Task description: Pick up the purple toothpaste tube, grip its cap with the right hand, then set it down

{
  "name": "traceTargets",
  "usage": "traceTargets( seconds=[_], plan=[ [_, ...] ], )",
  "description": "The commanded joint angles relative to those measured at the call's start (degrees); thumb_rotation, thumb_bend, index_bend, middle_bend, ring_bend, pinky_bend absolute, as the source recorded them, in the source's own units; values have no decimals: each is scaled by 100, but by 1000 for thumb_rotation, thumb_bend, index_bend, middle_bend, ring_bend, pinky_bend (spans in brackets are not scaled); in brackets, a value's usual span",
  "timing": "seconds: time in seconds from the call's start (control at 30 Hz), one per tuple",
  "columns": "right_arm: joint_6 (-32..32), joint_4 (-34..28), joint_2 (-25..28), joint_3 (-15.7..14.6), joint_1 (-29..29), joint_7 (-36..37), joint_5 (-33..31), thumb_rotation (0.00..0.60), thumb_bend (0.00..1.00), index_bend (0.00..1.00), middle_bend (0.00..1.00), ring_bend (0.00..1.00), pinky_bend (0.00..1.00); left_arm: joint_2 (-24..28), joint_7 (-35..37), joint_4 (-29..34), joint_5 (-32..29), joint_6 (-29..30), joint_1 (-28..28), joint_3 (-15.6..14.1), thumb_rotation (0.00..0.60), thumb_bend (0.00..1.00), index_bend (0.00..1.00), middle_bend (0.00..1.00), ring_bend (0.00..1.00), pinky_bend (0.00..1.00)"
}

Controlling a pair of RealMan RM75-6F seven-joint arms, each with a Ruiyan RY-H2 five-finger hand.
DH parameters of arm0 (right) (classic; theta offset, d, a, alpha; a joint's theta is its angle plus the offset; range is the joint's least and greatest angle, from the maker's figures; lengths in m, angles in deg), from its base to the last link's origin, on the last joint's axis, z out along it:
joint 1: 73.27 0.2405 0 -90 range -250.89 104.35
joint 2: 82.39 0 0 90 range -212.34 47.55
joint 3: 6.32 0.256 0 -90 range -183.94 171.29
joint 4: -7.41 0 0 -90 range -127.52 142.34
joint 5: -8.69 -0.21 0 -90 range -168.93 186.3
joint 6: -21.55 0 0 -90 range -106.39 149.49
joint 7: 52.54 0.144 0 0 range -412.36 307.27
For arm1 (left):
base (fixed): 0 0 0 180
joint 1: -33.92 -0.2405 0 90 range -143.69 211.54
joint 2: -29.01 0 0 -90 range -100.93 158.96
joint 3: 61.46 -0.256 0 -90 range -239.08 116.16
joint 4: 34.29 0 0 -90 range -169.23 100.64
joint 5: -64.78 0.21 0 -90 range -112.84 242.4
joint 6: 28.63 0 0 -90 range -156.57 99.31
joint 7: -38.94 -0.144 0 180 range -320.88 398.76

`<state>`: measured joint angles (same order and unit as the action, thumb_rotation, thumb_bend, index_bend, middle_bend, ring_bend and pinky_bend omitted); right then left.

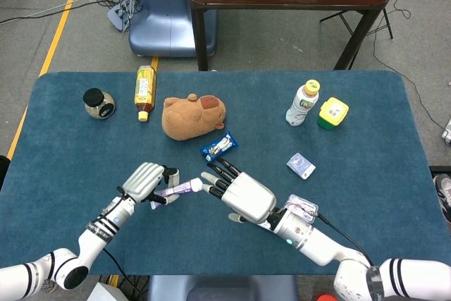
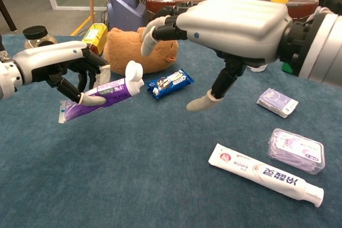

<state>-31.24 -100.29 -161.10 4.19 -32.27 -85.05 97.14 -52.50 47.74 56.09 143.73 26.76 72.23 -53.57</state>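
Observation:
The purple toothpaste tube [image 1: 175, 189] [image 2: 99, 94] is lifted off the blue table, its white cap [image 2: 133, 72] pointing right. My left hand [image 1: 144, 181] [image 2: 53, 63] grips the tube's body from above. My right hand [image 1: 243, 194] [image 2: 235, 24] hovers just right of the cap, fingers spread and reaching toward it. Its fingertips [image 1: 208, 176] lie close to the cap, and nothing sits between them. In the chest view the thumb hangs down apart from the cap.
A brown plush [image 1: 192, 115] and a blue snack packet [image 1: 219, 146] lie behind the hands. A white toothpaste tube [image 2: 264, 173], a clear floss box [image 2: 296, 150] and a small purple packet [image 1: 301, 166] lie right. Bottles [image 1: 302, 102] [image 1: 144, 91] and a jar [image 1: 98, 102] are far back.

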Motion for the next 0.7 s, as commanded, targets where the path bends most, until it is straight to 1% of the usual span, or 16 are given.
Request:
traceTargets(
  seconds=[0.03, 0.43, 0.7],
  plan=[
    [19, 79, -102, -13, 77, -92, -65, 567, 131, 237, 142, 4, 18, 8, -23, 21, -28, -8, 8, 3, 564, 427, 567, 634, 511, 554],
    [91, 337, -441, 31, 403, -331, -298, 562, 131, 237, 138, 4, 18, -14, -85, 21, -124, -45, 46, 3, 562, 427, 567, 634, 511, 562],
    [199, 576, -639, 9, 614, -542, -507, 562, 132, 237, 138, 4, 18, -22, -76, -11, -142, -49, 60, 0, 560, 428, 567, 634, 511, 562]
  ],
)
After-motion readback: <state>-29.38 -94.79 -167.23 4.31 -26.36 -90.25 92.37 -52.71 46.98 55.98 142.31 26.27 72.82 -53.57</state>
